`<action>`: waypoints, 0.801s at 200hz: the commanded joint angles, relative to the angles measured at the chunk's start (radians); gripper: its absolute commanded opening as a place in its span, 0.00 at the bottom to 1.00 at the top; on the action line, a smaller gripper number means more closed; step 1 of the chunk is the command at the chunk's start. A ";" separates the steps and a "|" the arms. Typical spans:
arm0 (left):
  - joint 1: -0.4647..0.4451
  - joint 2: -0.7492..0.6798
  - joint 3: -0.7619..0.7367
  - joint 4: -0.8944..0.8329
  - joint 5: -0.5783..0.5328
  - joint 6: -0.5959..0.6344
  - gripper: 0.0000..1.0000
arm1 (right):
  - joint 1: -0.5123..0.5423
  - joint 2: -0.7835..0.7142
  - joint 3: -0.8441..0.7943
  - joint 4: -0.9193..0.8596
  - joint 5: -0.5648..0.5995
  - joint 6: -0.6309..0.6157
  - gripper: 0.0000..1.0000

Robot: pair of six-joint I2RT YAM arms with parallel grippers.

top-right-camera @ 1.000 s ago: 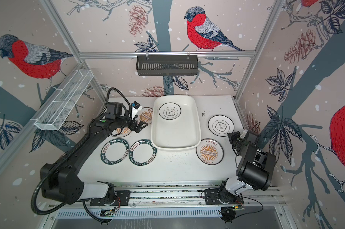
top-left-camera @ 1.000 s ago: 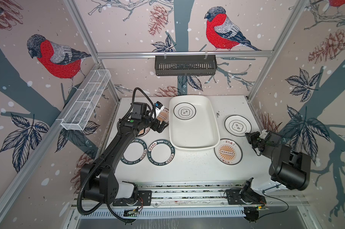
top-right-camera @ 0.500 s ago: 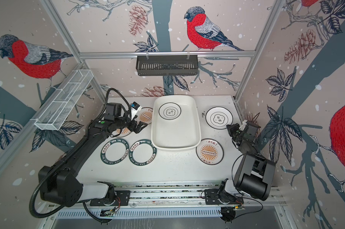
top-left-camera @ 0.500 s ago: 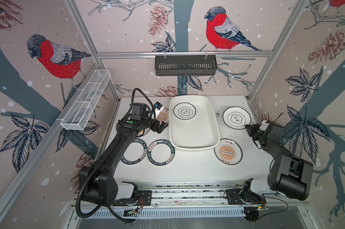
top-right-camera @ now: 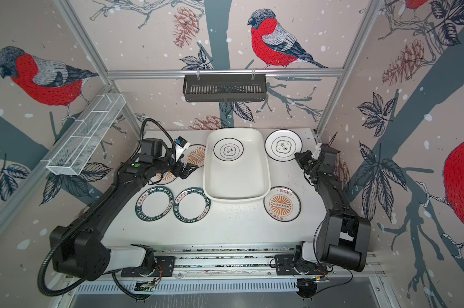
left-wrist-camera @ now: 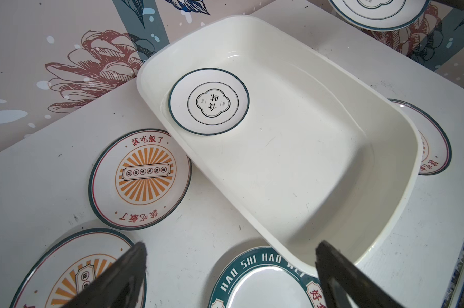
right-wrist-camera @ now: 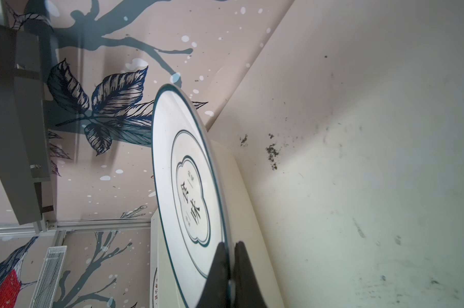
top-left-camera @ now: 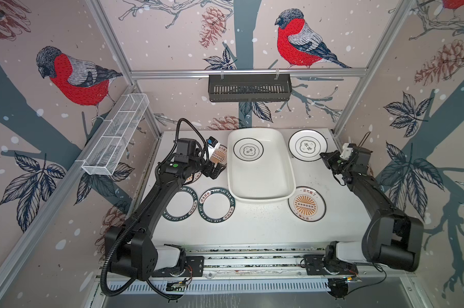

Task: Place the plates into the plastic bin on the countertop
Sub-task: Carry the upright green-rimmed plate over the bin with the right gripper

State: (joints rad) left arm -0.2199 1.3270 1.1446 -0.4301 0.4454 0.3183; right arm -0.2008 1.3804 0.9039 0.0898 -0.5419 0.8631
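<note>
Plates (top-left-camera: 179,204) lie flat on the table (top-left-camera: 252,229) around the bin (top-left-camera: 260,196). One small plate (top-left-camera: 248,149) sits inside at the far end; the rest of the bin floor is open. The right gripper (top-left-camera: 323,156) is clamped on the edge of a black-lined plate (top-left-camera: 308,145), just beside the bin's far right corner. The left gripper (top-left-camera: 216,170) hangs by the bin's left edge, jaws wide apart.

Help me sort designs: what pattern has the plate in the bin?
Plate: white, thin dark rim, ringed flower-shaped outline around characters; clearest in left wrist view.
</note>
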 commanded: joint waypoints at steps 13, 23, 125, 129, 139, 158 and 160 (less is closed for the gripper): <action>-0.003 -0.005 0.013 0.017 0.010 0.007 0.98 | 0.114 0.042 0.087 0.026 0.057 0.020 0.01; -0.003 -0.008 0.014 0.018 0.011 0.005 0.98 | 0.158 0.069 0.114 0.032 0.066 0.024 0.01; -0.003 -0.035 0.016 0.009 0.039 -0.005 0.98 | 0.478 0.449 0.349 0.164 0.143 0.115 0.01; -0.002 -0.036 0.014 0.009 0.039 -0.005 0.98 | 0.485 0.465 0.357 0.169 0.143 0.120 0.01; -0.002 -0.040 0.012 0.011 0.039 -0.005 0.98 | 0.498 0.502 0.386 0.178 0.143 0.131 0.01; -0.002 -0.046 0.009 0.009 0.042 -0.006 0.98 | 0.522 0.572 0.439 0.181 0.148 0.142 0.01; -0.002 -0.046 0.009 0.008 0.042 -0.006 0.98 | 0.525 0.578 0.444 0.184 0.148 0.144 0.01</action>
State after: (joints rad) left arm -0.2199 1.2915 1.1561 -0.4301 0.4694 0.3103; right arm 0.3027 1.9026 1.2949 0.1883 -0.4118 0.9695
